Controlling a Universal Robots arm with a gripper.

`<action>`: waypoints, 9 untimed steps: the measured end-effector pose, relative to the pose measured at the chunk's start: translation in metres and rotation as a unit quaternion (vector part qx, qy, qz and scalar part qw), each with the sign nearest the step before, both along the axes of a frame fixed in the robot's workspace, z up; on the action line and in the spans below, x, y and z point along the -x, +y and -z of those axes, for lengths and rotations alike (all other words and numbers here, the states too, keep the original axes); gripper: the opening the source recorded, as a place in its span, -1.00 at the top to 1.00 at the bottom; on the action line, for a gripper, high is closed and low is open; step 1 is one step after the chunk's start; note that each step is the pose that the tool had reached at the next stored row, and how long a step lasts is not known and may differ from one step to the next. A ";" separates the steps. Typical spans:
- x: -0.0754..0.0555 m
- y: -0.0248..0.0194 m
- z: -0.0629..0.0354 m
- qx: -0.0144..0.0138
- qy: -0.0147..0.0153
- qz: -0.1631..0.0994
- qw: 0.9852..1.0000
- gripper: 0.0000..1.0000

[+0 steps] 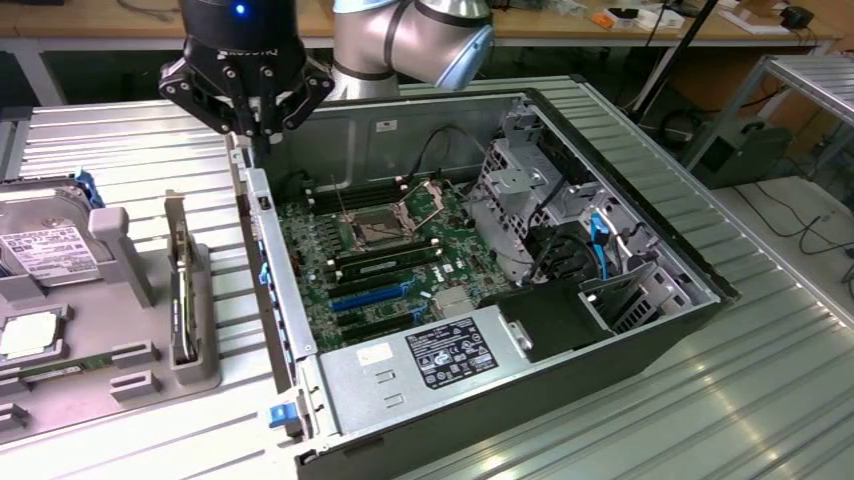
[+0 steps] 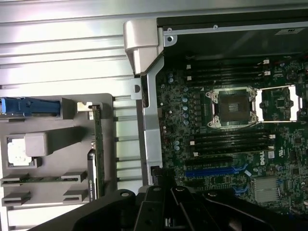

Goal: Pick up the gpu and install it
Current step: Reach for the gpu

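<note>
Outside view, claw: The claw (image 1: 262, 128) hangs over a far corner of the case (image 1: 276, 280). Its fingers are pinched shut and hold nothing.
Outside view, gpu: The gpu (image 1: 182, 290) stands on its edge in a grey holder (image 1: 134, 270), just left of the open case.
Outside view, way to it: The gpu lies closer to the camera than the claw, well apart from it. Its long side runs along the case wall.
Wrist view, gpu: The gpu (image 2: 97, 149) sits in the holder (image 2: 48, 120), beside the case (image 2: 151, 120) and off to one side of the claw (image 2: 163, 197).
</note>
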State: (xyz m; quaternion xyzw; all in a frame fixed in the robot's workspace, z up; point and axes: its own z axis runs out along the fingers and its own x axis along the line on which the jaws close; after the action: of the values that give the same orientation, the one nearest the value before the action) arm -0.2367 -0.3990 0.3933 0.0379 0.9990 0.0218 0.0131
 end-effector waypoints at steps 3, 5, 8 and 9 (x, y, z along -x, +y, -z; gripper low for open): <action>0.004 0.0000 0.0000 0.000 0.000 0.000 1.000 0.80; 0.006 0.0000 0.0000 0.000 0.000 0.000 1.000 0.80; 0.010 0.0000 0.0000 0.000 0.000 0.000 1.000 0.80; 0.012 0.0000 0.0000 0.000 0.000 0.000 1.000 0.80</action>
State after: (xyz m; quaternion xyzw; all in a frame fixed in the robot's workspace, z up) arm -0.2487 -0.3990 0.3933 0.0379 0.9990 0.0218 0.0131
